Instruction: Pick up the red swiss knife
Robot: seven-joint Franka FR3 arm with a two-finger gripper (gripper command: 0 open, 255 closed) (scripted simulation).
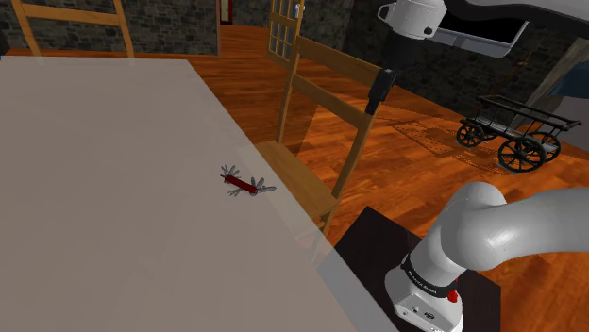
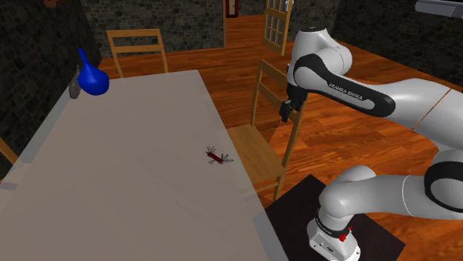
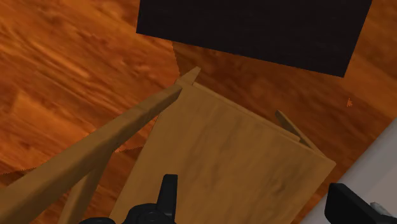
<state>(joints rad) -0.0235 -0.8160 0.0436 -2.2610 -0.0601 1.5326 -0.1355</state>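
**Fingers open over the chair, knife lying on the desk**

Shoulder view: the small red swiss knife with its grey blades fanned out (image 1: 247, 183) lies flat on the pale grey flat-topped desk (image 1: 113, 198), near the desk's right edge. Just beyond that edge stands a light wooden ladder-back chair (image 1: 316, 141). The black fingers (image 1: 373, 104) hang in the air at the chair's top rail, well apart from the knife and up to its right. The white arm rises from the black box stand (image 1: 373, 247) at the lower right. A dark wheeled cart (image 1: 514, 132) stands on the wooden floor at the far right.

Second exterior view: the knife (image 2: 218, 156) rests close to the desk's (image 2: 119, 185) right edge, beside the chair's seat (image 2: 256, 152). The fingers (image 2: 284, 115) point downward above the chair's back. A round blue vase (image 2: 93, 78) sits at the desk's far left corner.

Wrist view: the fingers (image 3: 167, 191) stand apart, released, with nothing between them. Beneath them lie the chair seat (image 3: 235, 153) and the stand (image 3: 254, 32).
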